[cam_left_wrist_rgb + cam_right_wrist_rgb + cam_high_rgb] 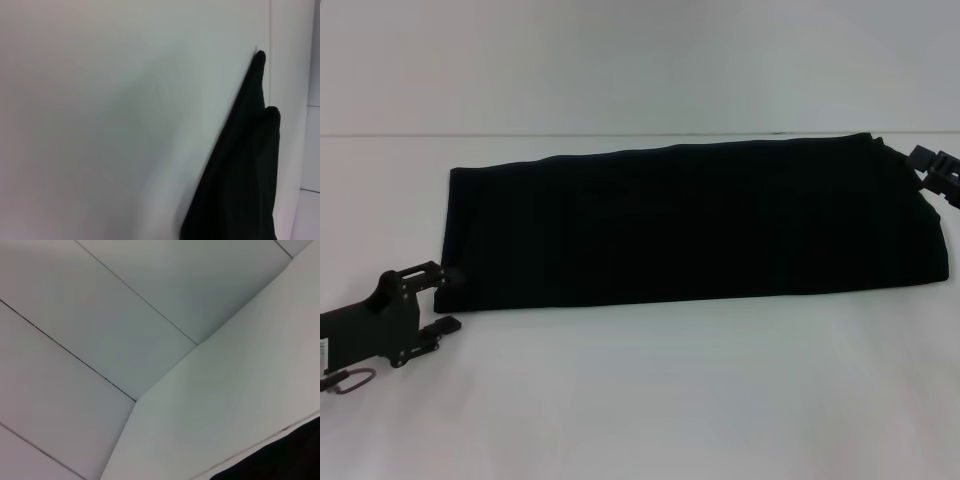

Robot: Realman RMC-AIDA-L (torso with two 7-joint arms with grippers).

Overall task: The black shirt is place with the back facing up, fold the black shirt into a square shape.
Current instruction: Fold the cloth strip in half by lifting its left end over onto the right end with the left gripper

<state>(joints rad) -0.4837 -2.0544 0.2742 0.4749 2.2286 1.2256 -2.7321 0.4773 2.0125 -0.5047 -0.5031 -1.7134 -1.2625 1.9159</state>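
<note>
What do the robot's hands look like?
Both are black, boxy metal pieces. The left gripper has flat brackets, bolt holes, a small white label and a reddish looped cable behind it. Only a small blocky part of the right gripper shows, past the black shirt.

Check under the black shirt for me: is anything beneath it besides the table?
Only the white table shows around the black shirt, folded into a long band. Whatever lies beneath it is covered. The left gripper sits at its near-left corner, the right gripper at its far-right.

A plain white worktop (650, 400) runs to a pale wall (640, 60) at twelve o'clock; light even.
</note>
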